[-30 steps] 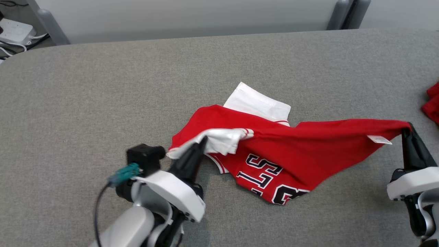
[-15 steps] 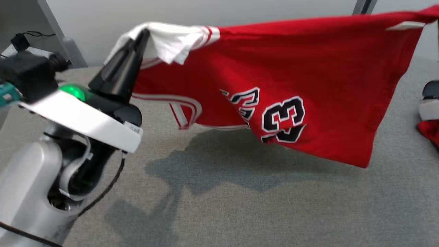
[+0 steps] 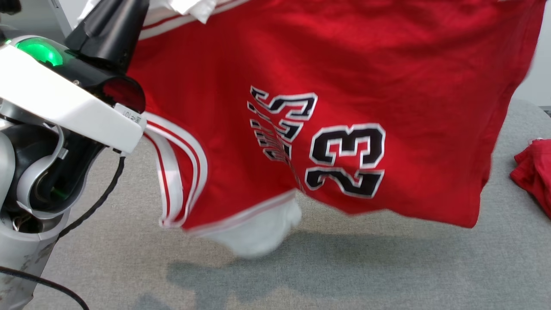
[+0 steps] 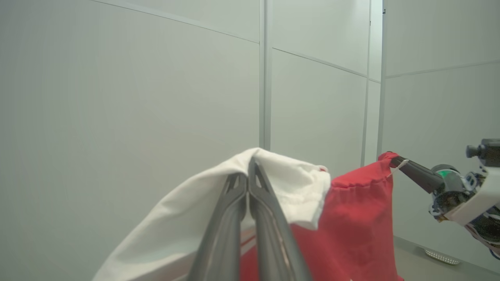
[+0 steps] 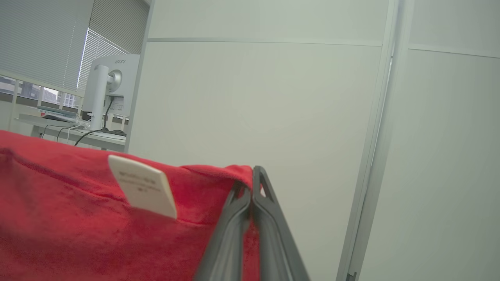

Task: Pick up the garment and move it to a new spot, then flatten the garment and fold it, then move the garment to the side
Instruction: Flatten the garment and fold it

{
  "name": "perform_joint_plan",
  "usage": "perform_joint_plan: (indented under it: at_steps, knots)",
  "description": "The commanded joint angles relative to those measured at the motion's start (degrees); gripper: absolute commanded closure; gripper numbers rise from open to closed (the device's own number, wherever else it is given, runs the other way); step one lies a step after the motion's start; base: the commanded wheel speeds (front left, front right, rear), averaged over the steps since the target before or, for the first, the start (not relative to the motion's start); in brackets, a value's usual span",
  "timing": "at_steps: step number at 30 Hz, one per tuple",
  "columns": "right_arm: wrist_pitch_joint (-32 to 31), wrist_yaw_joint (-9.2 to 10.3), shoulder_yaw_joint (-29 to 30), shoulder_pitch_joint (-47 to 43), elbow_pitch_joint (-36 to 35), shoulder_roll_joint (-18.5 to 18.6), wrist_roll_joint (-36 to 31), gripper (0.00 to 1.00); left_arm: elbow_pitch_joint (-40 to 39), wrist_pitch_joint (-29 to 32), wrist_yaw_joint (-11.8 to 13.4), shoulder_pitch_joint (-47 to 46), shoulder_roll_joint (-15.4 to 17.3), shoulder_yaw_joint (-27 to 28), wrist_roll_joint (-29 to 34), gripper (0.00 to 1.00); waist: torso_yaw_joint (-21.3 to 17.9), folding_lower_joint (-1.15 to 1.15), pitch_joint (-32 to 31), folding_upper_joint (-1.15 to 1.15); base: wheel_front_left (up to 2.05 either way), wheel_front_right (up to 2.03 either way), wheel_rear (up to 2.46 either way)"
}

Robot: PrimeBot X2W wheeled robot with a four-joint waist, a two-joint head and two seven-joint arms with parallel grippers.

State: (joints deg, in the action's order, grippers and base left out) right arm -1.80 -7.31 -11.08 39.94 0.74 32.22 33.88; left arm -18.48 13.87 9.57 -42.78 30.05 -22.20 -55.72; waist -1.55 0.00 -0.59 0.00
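Red garment point(image 3: 387, 51) hangs spread above grey table point(image 3: 387, 267), off surface. Your left gripper point(image 4: 249, 173) pinches its white edge; right gripper point(image 5: 252, 181) pinches red corner near label point(image 5: 142, 187). Expect light, limp cloth; hold top corners. Mind second red cloth point(image 3: 533, 172) at table's right: lay garment clear.

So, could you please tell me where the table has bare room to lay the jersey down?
The grey fabric-covered table lies bare under the hanging red jersey with black number 23, from the robot's left arm across to the right. Crowded only at the right edge, where a crumpled red cloth sits.
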Motion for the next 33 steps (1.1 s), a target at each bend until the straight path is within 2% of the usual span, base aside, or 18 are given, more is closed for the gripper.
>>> perform_joint_plan:
  at_steps: [1,9,13,17,19,22,25,28,29,32,33]
  knots:
    - [-0.58,-0.18,-0.36,1.00,-1.64,1.33,0.65,1.00,-0.85,0.59,-0.24,-3.29,2.21,2.37,-0.09,1.00,-0.14,0.00,-0.09,0.00,0.00,0.00,0.00]
    - [-4.19,-0.18,2.36,0.12,-4.25,3.27,5.30,1.00,-1.70,1.81,0.26,-3.47,3.03,2.43,-0.32,1.00,-0.69,0.00,-0.02,0.00,0.00,0.00,0.00]
    - [-5.67,-0.18,8.92,-1.35,-7.46,5.63,7.01,1.00,-5.02,2.69,1.30,-4.21,2.33,4.20,-3.14,1.00,-0.47,0.00,0.14,0.00,0.00,0.00,0.00]
    - [-8.97,-0.18,15.12,-2.18,-10.44,5.62,7.82,1.00,-8.83,5.24,3.32,-5.59,1.92,5.87,-6.65,1.00,-0.88,0.00,1.83,0.00,0.00,0.00,0.00]
    - [-12.05,-0.18,14.36,-2.21,-8.69,4.12,8.34,1.00,-7.83,6.80,3.66,-6.01,1.34,5.16,-8.14,1.00,-1.07,0.00,2.73,0.00,0.00,0.00,0.00]
    - [-15.73,-0.18,9.41,0.02,-1.60,1.45,7.60,1.00,-1.76,8.47,2.80,-6.88,-0.11,2.70,-9.33,1.00,-1.25,0.00,4.43,0.00,0.00,0.00,0.00]
    - [-15.25,-0.18,2.76,6.06,9.82,-1.57,4.52,1.00,8.94,7.23,0.51,-9.67,-2.29,0.24,-7.68,1.00,-1.11,0.00,5.97,0.00,0.00,0.00,0.00]
    - [-10.66,-0.18,-4.05,14.98,21.78,-4.99,0.14,1.00,22.78,2.72,-3.21,-15.05,-4.33,-2.37,-2.48,1.00,-0.84,0.00,6.91,0.00,0.00,0.00,0.00]
    - [-2.76,-0.18,-5.18,22.08,29.32,-6.64,-4.19,1.00,31.54,-2.97,-5.86,-20.00,-6.58,-2.76,0.80,1.00,-0.37,0.00,7.20,0.00,0.00,0.00,0.00]
    - [12.43,-0.18,-4.32,31.38,38.05,-6.91,-12.67,1.00,39.84,-13.02,-12.01,-27.67,-10.32,-2.94,4.13,1.00,0.91,0.00,7.80,0.00,0.00,0.00,0.00]
    - [14.70,-0.18,-4.48,33.66,40.26,-6.70,-15.27,1.00,41.18,-16.20,-13.93,-29.83,-11.12,-3.32,5.22,1.00,1.35,0.00,8.23,0.00,0.00,0.00,0.00]
